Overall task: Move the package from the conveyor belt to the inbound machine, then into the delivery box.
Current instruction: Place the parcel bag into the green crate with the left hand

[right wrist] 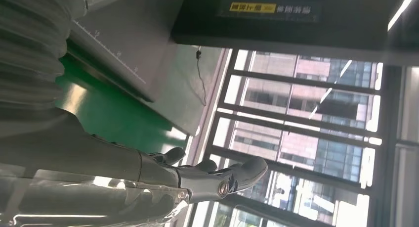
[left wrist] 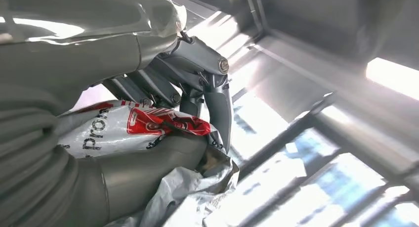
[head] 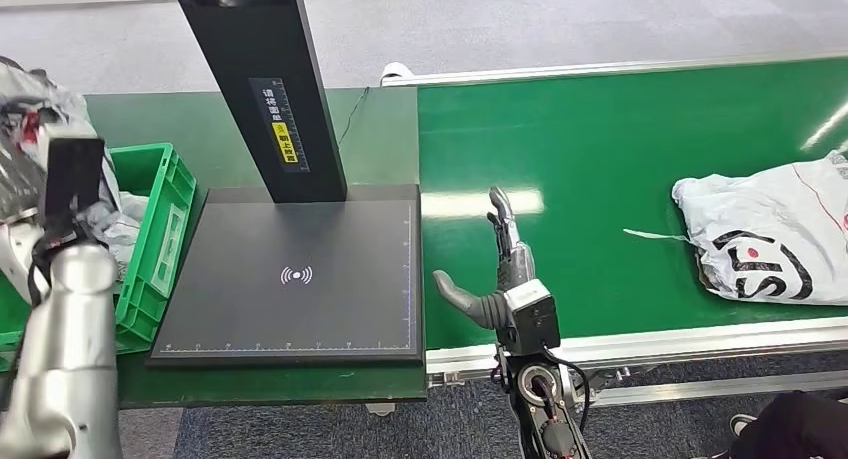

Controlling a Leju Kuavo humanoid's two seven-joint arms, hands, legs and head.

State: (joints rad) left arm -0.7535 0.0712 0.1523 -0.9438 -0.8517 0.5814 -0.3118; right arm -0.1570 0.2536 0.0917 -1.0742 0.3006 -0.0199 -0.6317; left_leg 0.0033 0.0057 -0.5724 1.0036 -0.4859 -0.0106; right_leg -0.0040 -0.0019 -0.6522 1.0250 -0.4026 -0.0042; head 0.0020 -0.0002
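My left hand (left wrist: 197,88) grips a crumpled grey-white package with red print (left wrist: 143,125), thumb below and fingers over it. In the head view this package (head: 30,109) hangs at the far left, above the green delivery box (head: 160,214), with my left arm (head: 60,319) in front of it. My right hand (head: 500,274) is open, fingers stretched out and thumb spread, low over the near left part of the green conveyor belt (head: 600,149). A second white package with black and red print (head: 770,234) lies on the belt at the right, apart from that hand. The right hand (right wrist: 212,180) holds nothing.
The black inbound machine platform (head: 290,274) with its dark upright post (head: 270,89) stands between the box and the belt. The belt's metal front rail (head: 650,344) runs along the near edge. A thin cable (head: 352,114) lies behind the post. A dark shoe (head: 745,424) shows bottom right.
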